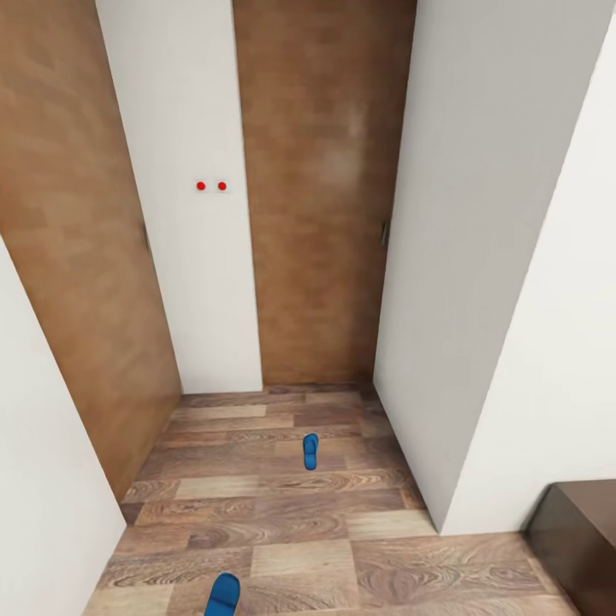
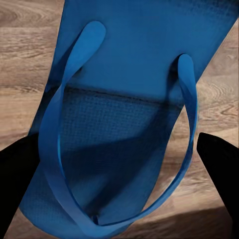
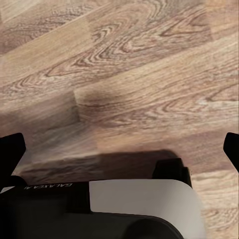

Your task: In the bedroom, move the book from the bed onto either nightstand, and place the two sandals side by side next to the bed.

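Head view first: looking down a short passage with white walls (image 1: 505,257), two brown wooden doors (image 1: 321,188) and a small white plate with two red dots (image 1: 211,186). One blue sandal (image 1: 310,451) lying flat on the plank floor (image 1: 257,505) about mid-passage, second sandal (image 1: 223,595) cut off by the lower edge, well apart from the first. Dark brown furniture corner (image 1: 582,539) poking in at lower right. Left wrist view: up close on a blue sandal (image 2: 124,149), straps blue here, left gripper (image 2: 119,184) with dark fingertips (image 2: 219,169) spread wide either side of it, touching or not, hard to say. Right wrist view: just wood floor (image 3: 129,74), right gripper (image 3: 119,149) with tips (image 3: 10,152) at both edges, spread wide, nothing between, plus a grey and black robot body part (image 3: 99,209) below.
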### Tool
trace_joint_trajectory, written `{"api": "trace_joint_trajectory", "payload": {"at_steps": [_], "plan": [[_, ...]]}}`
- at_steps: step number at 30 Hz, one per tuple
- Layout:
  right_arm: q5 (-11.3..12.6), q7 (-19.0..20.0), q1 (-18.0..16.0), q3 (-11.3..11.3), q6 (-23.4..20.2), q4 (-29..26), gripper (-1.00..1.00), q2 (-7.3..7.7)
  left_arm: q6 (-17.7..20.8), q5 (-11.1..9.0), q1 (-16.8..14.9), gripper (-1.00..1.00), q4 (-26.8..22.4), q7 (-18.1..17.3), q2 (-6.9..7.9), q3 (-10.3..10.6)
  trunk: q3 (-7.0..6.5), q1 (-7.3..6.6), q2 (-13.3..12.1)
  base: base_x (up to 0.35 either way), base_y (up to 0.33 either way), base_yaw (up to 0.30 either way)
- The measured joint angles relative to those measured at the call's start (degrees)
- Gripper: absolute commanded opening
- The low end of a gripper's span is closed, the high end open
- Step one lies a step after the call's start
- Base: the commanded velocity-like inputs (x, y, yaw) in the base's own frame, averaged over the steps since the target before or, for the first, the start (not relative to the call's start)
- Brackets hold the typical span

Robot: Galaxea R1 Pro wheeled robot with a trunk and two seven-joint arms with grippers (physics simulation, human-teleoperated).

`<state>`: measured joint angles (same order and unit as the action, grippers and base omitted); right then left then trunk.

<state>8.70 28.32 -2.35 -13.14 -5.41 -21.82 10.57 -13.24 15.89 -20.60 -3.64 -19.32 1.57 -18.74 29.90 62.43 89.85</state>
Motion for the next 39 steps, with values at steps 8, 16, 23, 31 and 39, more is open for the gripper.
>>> {"api": "trace_joint_trajectory", "payload": {"at_steps": [8,16,23,31,39], "plan": [[0.1,0.0,0.0,0.0,0.0,0.0,1.0,0.0,0.0,0.0,0.0,-1.0,0.0,0.0,0.0,0.0,0.0,0.0,0.0,0.247,0.193,0.0],[0.1,0.0,0.0,0.0,0.0,0.0,1.0,0.0,0.0,0.0,0.0,-1.0,0.0,0.0,0.0,0.0,0.0,0.0,0.0,0.249,0.204,0.0],[0.1,0.1,0.0,-0.1,0.0,-0.1,1.0,0.0,0.0,0.0,0.0,-1.0,0.0,0.0,0.0,0.0,0.0,0.0,0.0,0.258,0.207,0.0],[0.2,0.2,0.0,-0.1,0.0,-0.3,1.0,0.0,0.0,0.0,0.0,-1.0,0.0,0.0,0.0,0.0,0.0,0.0,0.0,0.262,0.208,0.0],[0.1,0.2,0.0,0.0,0.0,-0.2,1.0,0.0,0.0,0.0,0.0,-1.0,0.0,0.0,0.0,0.0,0.0,-0.01,0.0,0.283,0.179,0.0]]}}
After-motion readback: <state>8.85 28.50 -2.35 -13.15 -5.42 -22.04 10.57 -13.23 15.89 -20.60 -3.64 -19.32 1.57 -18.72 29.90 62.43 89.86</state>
